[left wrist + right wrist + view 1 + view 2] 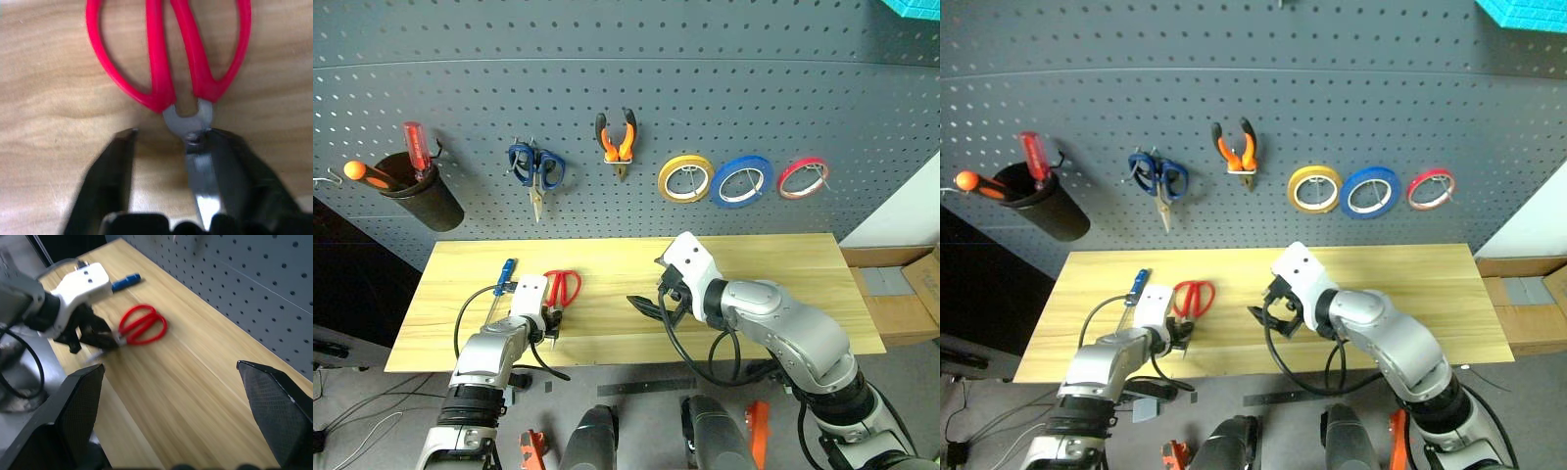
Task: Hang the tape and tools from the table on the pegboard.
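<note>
Looking down over your arms, you see the table (783, 264) running below the pegboard (724, 88). Near its left front edge lie the red-handled scissors (564, 287), handles toward the board, blades toward you. Your left gripper (168, 147) sits over the blades just behind the pivot: one finger presses against the blade, the other stands off it with bare wood between, so the jaws are part-closed and not clamped. Just to the scissors' left, close to the left edge, lies the blue-handled screwdriver (505, 275). Your right gripper (651, 302) hangs over the middle of the tabletop with its fingers spread wide and nothing between them. To its right the wood is bare out to the right edge, giving open room.

On the board hang the blue-handled scissors (535, 168), the pliers (618, 139), the yellow tape ring (685, 178), the blue tape (741, 181) and the red tape ring (803, 177), side by side. At far left a black cup (419, 194) holds the red-handled screwdriver (414, 149) and an orange-tipped tool (362, 172).
</note>
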`<state>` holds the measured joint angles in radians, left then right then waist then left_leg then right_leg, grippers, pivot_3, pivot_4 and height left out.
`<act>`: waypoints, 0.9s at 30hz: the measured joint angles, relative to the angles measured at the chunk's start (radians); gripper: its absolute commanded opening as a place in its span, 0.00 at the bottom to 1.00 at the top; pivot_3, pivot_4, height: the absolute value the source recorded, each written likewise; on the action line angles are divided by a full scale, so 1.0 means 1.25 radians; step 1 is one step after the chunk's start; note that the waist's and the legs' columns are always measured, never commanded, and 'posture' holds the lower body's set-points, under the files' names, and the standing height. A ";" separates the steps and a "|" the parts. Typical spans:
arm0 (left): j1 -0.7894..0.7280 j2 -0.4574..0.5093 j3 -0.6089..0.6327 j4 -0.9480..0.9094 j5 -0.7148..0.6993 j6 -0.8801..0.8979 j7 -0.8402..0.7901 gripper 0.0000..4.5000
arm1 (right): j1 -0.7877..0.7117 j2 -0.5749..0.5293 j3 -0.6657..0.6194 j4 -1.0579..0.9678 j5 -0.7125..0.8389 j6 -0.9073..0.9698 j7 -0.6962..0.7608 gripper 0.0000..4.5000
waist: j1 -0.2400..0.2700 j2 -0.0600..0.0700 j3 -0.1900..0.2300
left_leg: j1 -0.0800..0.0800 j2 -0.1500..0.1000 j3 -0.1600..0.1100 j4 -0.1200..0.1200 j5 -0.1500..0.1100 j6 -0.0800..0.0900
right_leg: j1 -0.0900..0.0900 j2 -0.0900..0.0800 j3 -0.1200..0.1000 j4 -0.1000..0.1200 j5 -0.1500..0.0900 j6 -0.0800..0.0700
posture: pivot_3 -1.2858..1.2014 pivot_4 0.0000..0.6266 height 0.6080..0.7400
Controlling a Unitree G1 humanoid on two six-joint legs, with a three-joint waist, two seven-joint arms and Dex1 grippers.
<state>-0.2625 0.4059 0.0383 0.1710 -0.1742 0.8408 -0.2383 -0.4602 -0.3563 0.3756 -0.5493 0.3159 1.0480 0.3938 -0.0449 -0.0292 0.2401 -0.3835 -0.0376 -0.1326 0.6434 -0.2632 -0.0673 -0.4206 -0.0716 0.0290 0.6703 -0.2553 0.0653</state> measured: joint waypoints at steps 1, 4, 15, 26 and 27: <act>0.002 0.000 0.000 -0.001 -0.001 -0.004 -0.009 0.18 | 0.000 -0.003 0.000 -0.001 -0.001 0.000 0.000 1.00 | -0.001 0.000 0.000 | 0.000 0.000 0.000 0.000 0.000 0.000 | 0.000 0.000 0.000 0.000 0.000 0.000 | 0.50 0.42 1.00; 0.015 0.001 0.003 -0.009 -0.005 -0.022 -0.031 0.05 | 0.000 -0.015 0.000 -0.011 -0.005 -0.001 0.001 1.00 | -0.005 0.000 0.000 | -0.001 0.000 -0.001 -0.001 0.000 0.000 | 0.000 0.000 -0.001 -0.003 0.000 0.000 | 0.50 0.41 1.00; 0.138 0.021 0.070 -0.137 -0.014 -0.148 -0.065 0.05 | -0.001 -0.052 0.001 -0.023 -0.024 -0.089 0.047 1.00 | -0.007 0.000 0.000 | -0.007 0.001 -0.004 0.000 -0.001 0.001 | -0.001 -0.002 -0.006 -0.007 0.000 0.000 | 0.50 0.35 1.00; 0.337 0.031 0.187 -0.365 -0.015 -0.498 -0.114 0.05 | 0.000 -0.101 -0.095 -0.045 -0.038 -0.318 0.137 1.00 | 0.004 0.000 -0.001 | -0.010 0.001 -0.005 0.000 -0.002 0.001 | -0.001 -0.003 -0.009 -0.011 0.000 0.000 | 0.50 0.32 1.00; 0.341 0.031 0.195 -0.371 -0.013 -0.522 -0.115 0.05 | 0.000 -0.094 -0.103 -0.047 -0.035 -0.322 0.136 1.00 | 0.008 0.001 -0.001 | -0.010 0.001 -0.005 0.000 -0.002 0.001 | -0.001 -0.003 -0.009 -0.011 0.000 0.000 | 0.50 0.32 1.00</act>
<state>0.1640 0.4452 0.2817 -0.2929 -0.1907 0.1877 -0.3815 -0.4604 -0.4739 0.2473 -0.6077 0.2726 0.6459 0.5636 -0.0348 -0.0285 0.2391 -0.3961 -0.0368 -0.1383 0.6431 -0.2652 -0.0656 -0.4216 -0.0757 0.0171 0.6566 -0.2547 0.0650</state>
